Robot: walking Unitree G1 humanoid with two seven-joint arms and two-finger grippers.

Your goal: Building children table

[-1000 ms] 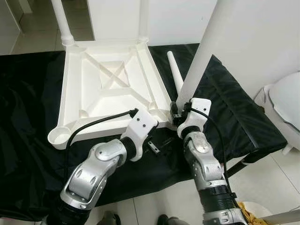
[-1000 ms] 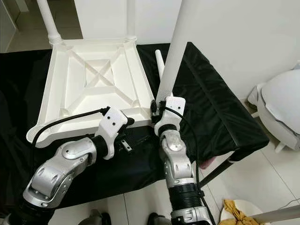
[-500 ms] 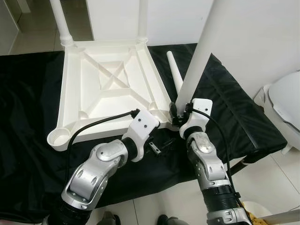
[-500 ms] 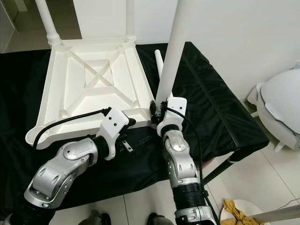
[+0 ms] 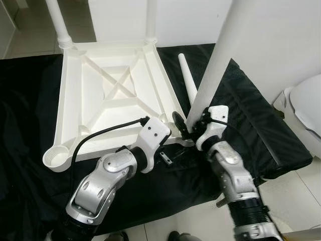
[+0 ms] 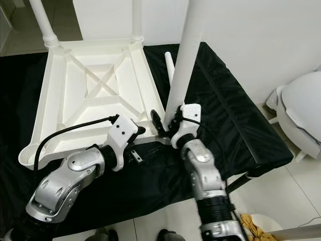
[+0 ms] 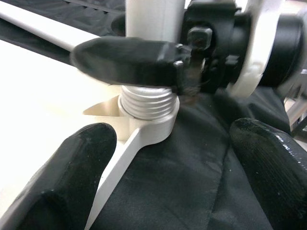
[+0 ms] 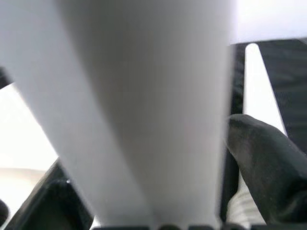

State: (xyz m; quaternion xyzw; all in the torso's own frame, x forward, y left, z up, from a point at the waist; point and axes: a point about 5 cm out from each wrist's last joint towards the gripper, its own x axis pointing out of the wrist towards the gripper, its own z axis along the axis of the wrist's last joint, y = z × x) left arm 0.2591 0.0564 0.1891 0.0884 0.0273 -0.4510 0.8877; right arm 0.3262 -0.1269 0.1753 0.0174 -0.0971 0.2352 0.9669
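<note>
While the upturned white plastic table top (image 5: 110,95) lies on the black-draped desk (image 5: 261,130), the right pincer (image 5: 189,124) is open around one of three standing white legs (image 5: 218,55); a fourth (image 5: 188,80) lies loose; the left pincer (image 5: 165,155) gapes wide.

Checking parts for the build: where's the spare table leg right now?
The spare leg lies flat on the black cloth, just right of the upturned tabletop, behind the upright leg between the right gripper's open fingers.

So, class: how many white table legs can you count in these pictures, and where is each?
4. Two stand in the upturned tabletop's far corners; one stands between the right gripper's open fingers at the near corner socket; one lies loose on the black cloth.
</note>
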